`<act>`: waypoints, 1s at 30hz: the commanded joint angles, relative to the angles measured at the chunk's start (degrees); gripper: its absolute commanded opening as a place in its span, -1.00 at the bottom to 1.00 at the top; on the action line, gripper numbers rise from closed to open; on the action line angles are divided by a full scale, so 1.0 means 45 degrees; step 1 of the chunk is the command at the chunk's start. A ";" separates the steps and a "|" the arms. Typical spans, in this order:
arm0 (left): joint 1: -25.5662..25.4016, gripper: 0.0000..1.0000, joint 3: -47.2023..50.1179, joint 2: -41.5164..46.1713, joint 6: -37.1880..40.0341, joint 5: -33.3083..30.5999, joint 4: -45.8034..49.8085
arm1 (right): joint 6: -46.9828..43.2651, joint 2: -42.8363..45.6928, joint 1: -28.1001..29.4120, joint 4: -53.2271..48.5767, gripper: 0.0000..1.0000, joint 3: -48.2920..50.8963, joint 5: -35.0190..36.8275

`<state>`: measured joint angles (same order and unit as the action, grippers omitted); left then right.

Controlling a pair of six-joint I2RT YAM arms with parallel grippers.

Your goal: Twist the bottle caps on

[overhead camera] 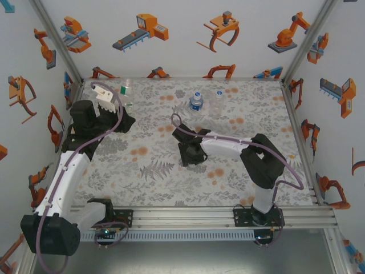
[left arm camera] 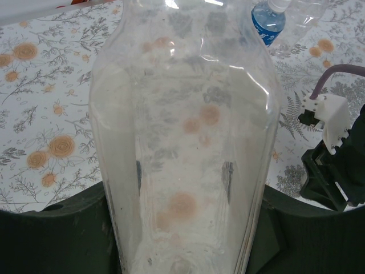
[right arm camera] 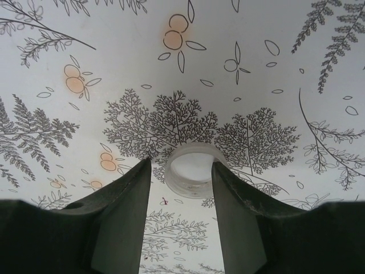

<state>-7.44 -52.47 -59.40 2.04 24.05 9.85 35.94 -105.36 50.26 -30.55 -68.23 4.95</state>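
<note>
A clear bottle (left arm camera: 182, 142) sits clamped in the left gripper's (left arm camera: 182, 240) jaws, toward the table's (overhead camera: 171, 188) far left corner. The right gripper's (right arm camera: 182, 166) jaws stand narrow either side of a white cap (right arm camera: 193, 178) lying mid-table, not clearly pinching it. The blue-label bottle (overhead camera: 196, 103) by the far edge looks capped. This cap is not yet lifted or screwed on.

White arm links (overhead camera: 63, 171), black joints (overhead camera: 262, 165), purple cables (overhead camera: 222, 138), dark pincer fingers (right arm camera: 120, 228).

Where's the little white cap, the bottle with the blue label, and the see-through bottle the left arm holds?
white cap (right arm camera: 193, 171): right wrist view, on its middle.
blue-label bottle (overhead camera: 196, 104): top external view, on its label.
see-through bottle (left arm camera: 182, 142): left wrist view, on its body.
</note>
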 commanded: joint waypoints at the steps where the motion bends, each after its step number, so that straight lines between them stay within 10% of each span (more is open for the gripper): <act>1: 0.0074 -0.97 -0.0080 -0.0032 -0.0164 0.0309 -0.0272 | -0.0161 0.0945 -0.0165 0.0147 -0.08 0.0199 -0.0080; 30: 0.0091 -0.97 -0.0098 -0.0143 -0.0208 0.0397 -0.0258 | 0.0494 0.1640 -0.0920 0.1553 -0.01 0.1572 -0.1430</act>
<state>-7.40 -52.47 -59.99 2.00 24.71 9.85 37.71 -97.25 46.30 -24.38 -60.80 -0.71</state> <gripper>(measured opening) 0.565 0.499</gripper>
